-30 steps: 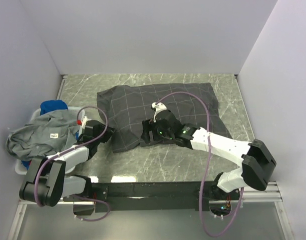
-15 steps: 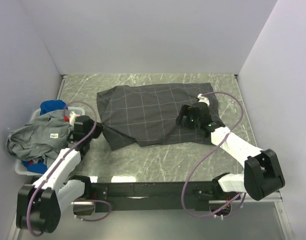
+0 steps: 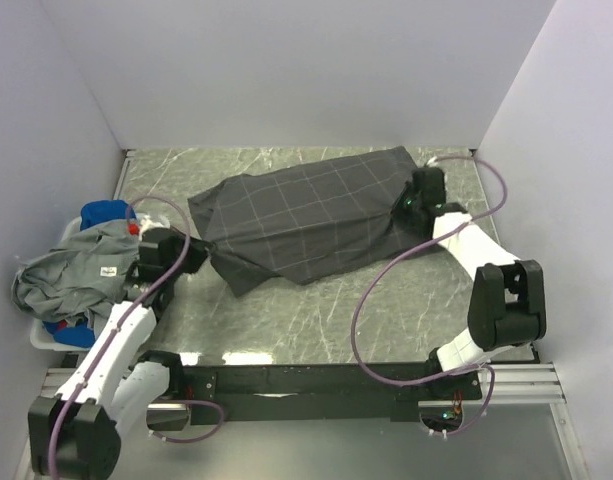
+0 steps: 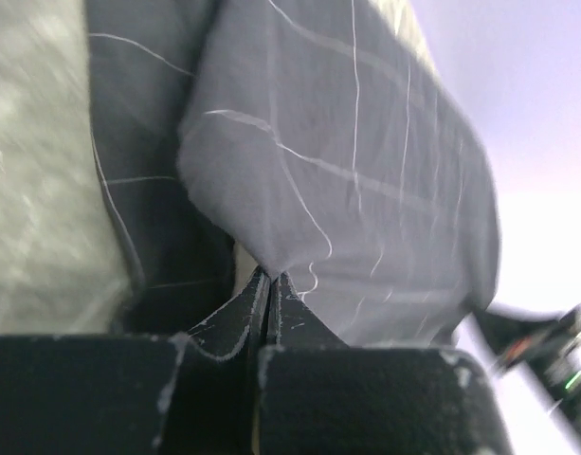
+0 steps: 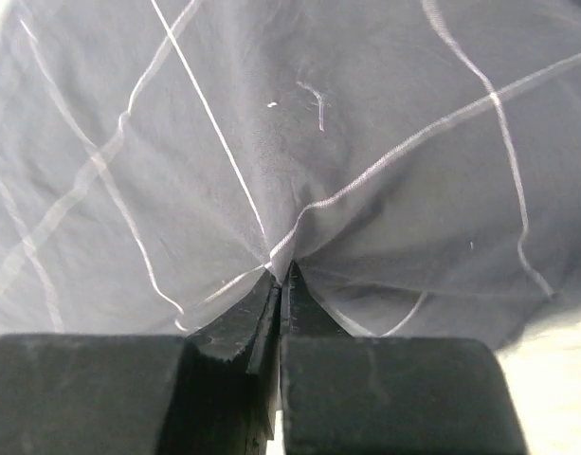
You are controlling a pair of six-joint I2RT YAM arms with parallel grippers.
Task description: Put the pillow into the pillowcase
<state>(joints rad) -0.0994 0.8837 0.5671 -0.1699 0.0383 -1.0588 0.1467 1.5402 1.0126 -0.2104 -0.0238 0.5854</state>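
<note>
Now: pillowcase (image 3: 306, 215) pinched at both ends.
I see left gripper (image 4: 269, 282) clamped near left edge, right gripper (image 5: 279, 275) clamped near middle of right edge.

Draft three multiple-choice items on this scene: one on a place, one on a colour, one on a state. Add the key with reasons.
1. Where is the grey garment?
A. at the left edge of the scene
B. in the far right corner
C. between the arm bases

2. What colour is the cloth just behind that garment?
A. red
B. blue
C. yellow

3. How is the right end effector?
A. open in the air
B. shut on nothing
C. shut on the pillowcase

Key:
1 A, it is heaped at the far left.
2 B, bright blue shows behind the grey.
3 C, the right wrist view shows it pinching the grid fabric.
</note>
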